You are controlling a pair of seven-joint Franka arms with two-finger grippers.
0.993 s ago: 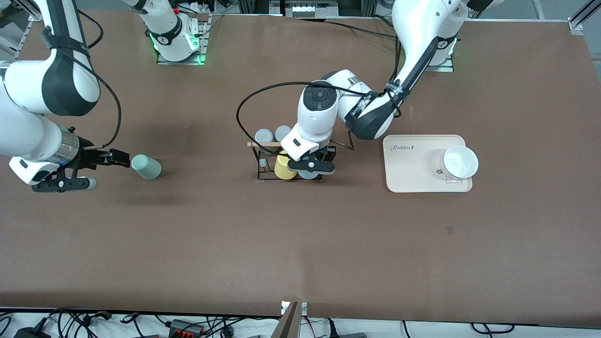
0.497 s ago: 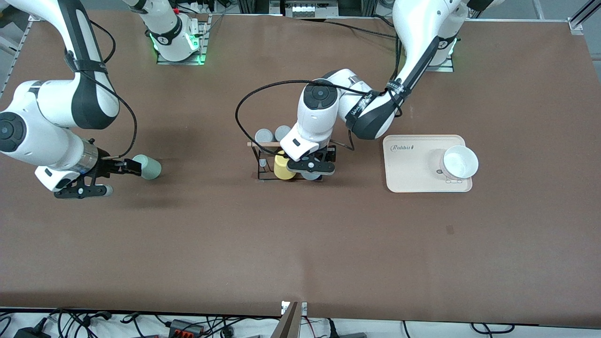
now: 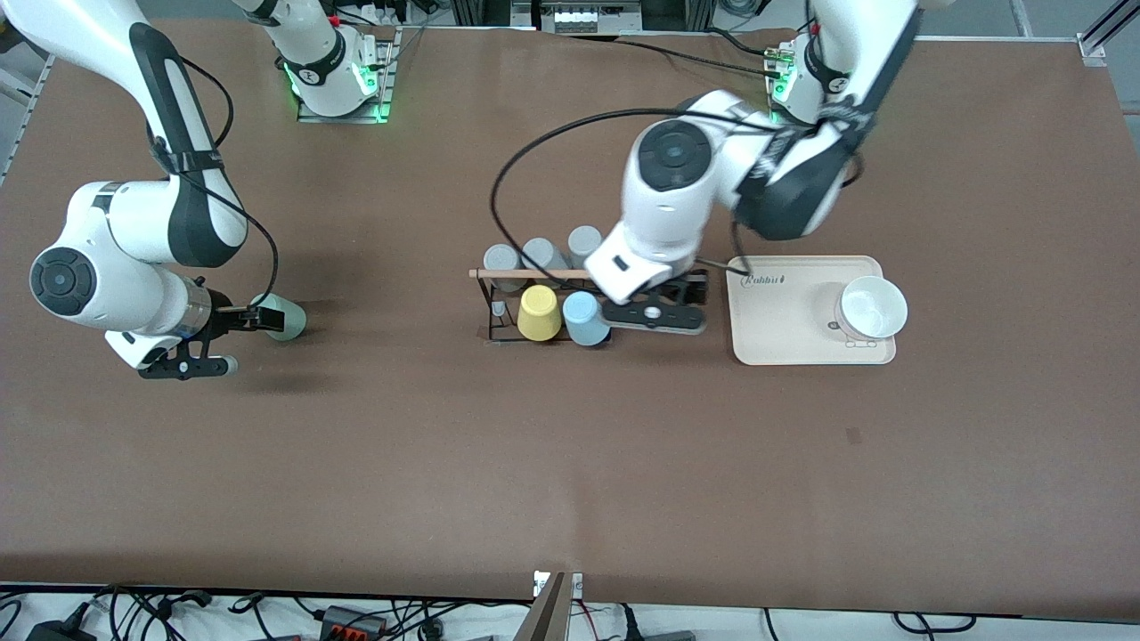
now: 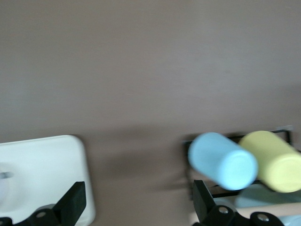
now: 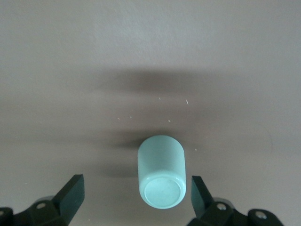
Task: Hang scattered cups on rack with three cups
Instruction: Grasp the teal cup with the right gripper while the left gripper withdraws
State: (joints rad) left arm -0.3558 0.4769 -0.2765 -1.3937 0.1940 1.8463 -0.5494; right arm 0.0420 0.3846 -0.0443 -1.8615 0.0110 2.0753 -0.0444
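While lying sideways, mint cup [image 5: 160, 172], base facing right gripper [image 5: 136, 197]

A yellow cup [image 3: 539, 313] and three grey cups [image 3: 543, 256] sit by the left gripper [image 3: 661, 307], with a beige tray [image 3: 784, 320] holding a white bowl [image 3: 873, 307] just beside it.

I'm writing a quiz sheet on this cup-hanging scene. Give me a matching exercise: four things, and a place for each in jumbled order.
Things:
1. light blue plastic cup
2. pale mint green plastic cup
3. white bowl
4. left gripper

Places:
A. on the beige tray
B. lying on the table below the right gripper's open fingers
C. on the black wire rack, beside the yellow cup
D. between rack and tray

Pairs: 1-C, 2-B, 3-A, 4-D
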